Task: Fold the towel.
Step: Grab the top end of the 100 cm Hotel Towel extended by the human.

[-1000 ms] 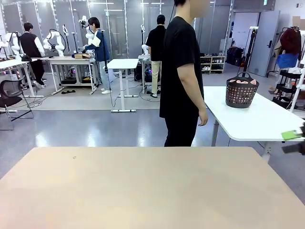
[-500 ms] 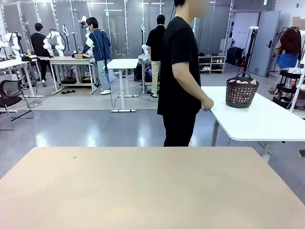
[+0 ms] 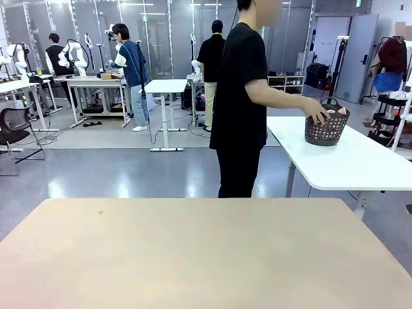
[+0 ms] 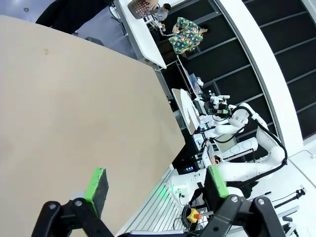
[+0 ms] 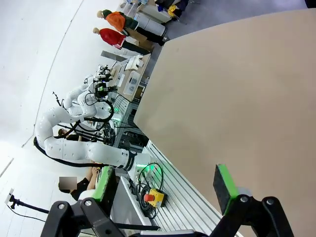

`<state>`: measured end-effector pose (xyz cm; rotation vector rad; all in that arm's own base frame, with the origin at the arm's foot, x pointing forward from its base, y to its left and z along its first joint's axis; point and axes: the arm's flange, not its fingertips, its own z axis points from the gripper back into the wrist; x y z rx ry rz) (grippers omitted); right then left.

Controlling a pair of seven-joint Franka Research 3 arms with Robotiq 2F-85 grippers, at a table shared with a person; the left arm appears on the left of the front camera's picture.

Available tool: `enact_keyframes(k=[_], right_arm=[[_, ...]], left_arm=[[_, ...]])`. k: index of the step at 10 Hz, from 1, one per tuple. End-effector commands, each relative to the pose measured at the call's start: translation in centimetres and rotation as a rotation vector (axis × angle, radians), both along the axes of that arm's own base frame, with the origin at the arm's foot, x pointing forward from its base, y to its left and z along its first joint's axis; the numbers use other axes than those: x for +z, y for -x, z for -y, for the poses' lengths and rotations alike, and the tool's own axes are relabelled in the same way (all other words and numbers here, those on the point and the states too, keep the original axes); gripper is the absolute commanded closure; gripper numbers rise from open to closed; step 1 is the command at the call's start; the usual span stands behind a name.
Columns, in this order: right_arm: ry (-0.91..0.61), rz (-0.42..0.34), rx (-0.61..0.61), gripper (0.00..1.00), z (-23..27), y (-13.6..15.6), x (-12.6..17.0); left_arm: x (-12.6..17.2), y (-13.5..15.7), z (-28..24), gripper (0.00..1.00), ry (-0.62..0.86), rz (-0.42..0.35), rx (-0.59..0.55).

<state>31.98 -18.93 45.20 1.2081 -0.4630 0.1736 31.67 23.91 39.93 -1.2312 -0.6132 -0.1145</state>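
Note:
The pale pink towel (image 3: 327, 111) lies bunched inside a dark basket (image 3: 326, 131) on the white side table (image 3: 347, 164), far right beyond my beige table (image 3: 193, 257). A person in black stands between the two tables with one hand (image 3: 317, 116) on the basket's rim. In the left wrist view my left gripper (image 4: 157, 182) hangs open above the beige table's edge with nothing between its green pads, and the basket (image 4: 140, 6) shows at the top. My right gripper (image 5: 164, 181) is open too, beside the table's other edge.
The beige tabletop (image 4: 74, 113) is bare apart from a small mark (image 3: 100, 212). Beyond it are grey floor, other white tables and people at work farther back. A clothes rack (image 3: 391, 64) stands at the far right.
The person has turned toward the white table and stretched an arm out to the basket. A green gripper pad seen at the right edge a second ago has left the front view.

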Motion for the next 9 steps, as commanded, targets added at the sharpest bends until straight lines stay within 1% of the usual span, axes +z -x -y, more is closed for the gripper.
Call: enact_keyframes(k=[1, 9], right_arm=[[-0.01, 0.021, 0.004, 0.0, -0.2, -0.01, 0.18], [-0.01, 0.021, 0.004, 0.0, -0.2, -0.01, 0.18]], left_arm=[[0.22, 0.18, 0.15, 0.0, 0.012, 0.019, -0.006], [0.22, 0.18, 0.15, 0.0, 0.012, 0.019, -0.006]])
